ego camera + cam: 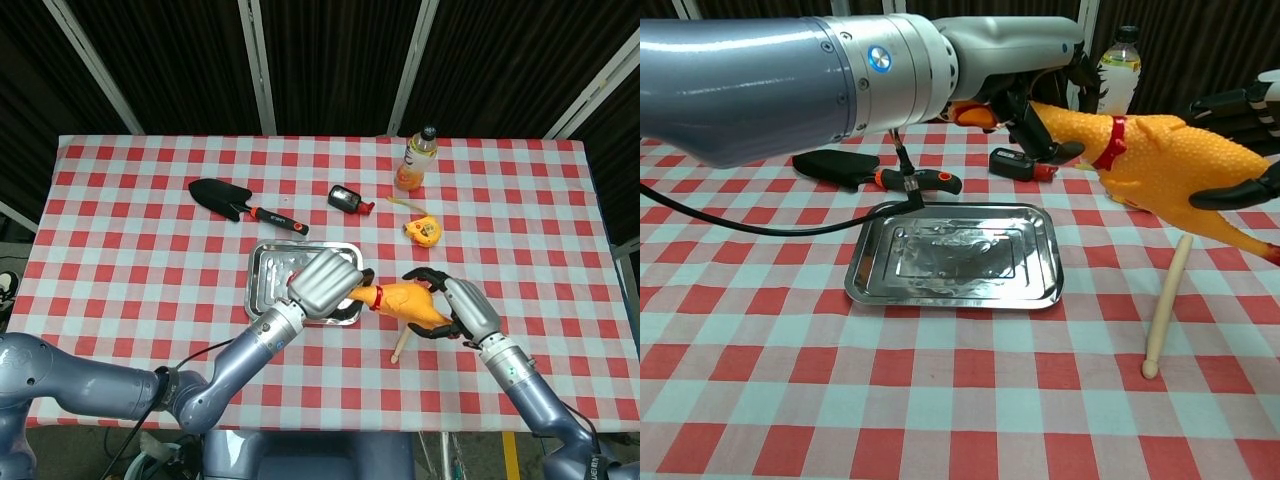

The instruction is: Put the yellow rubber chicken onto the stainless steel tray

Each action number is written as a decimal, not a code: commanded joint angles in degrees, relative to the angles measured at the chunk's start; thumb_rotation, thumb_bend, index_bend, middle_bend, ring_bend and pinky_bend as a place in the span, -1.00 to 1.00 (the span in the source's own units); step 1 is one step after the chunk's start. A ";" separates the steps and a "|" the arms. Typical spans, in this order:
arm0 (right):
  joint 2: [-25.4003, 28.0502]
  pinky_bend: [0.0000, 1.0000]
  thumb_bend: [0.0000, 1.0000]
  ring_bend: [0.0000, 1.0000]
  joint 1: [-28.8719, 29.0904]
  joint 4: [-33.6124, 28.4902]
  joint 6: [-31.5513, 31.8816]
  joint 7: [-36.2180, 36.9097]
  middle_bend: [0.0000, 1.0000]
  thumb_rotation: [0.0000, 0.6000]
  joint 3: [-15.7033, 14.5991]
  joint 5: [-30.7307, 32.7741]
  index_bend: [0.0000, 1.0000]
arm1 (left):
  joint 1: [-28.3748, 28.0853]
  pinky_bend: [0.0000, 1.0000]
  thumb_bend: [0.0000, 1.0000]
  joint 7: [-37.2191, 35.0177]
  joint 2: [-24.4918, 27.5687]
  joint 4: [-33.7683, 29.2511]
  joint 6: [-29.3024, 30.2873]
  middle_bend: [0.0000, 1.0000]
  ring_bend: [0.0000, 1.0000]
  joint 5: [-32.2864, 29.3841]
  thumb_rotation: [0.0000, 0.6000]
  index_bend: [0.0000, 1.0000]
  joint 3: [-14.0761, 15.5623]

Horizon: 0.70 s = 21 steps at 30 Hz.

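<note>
The yellow rubber chicken [1160, 160] hangs above the cloth just right of the stainless steel tray [1040, 290], both hands grasping it: left hand [325, 282] at its head, right hand [462, 308] around its body. Both views show the tray's bare floor.

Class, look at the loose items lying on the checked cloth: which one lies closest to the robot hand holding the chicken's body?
The wooden stick, lying just below the right robot hand and the yellow rubber chicken; the tape measure and bottle sit farther back.
</note>
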 commanded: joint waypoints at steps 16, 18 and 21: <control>-3.26 0.92 0.69 0.82 -0.51 1.67 2.81 -1.84 0.84 1.00 1.07 1.85 1.00 | 0.27 0.37 0.16 -0.97 0.95 -1.68 -0.91 0.37 0.20 -0.30 1.00 0.22 0.19; -3.44 0.96 0.69 0.86 -0.53 1.74 2.98 -2.12 0.88 1.00 1.13 1.95 1.00 | 0.27 0.37 0.16 -0.99 0.97 -1.88 -0.91 0.37 0.20 -0.32 1.00 0.22 0.21; -3.51 0.97 0.69 0.88 -0.64 1.69 3.28 -2.66 0.90 1.00 1.12 1.93 1.00 | 0.20 0.37 0.16 -0.96 0.99 -1.94 -0.96 0.37 0.21 -0.43 1.00 0.22 0.23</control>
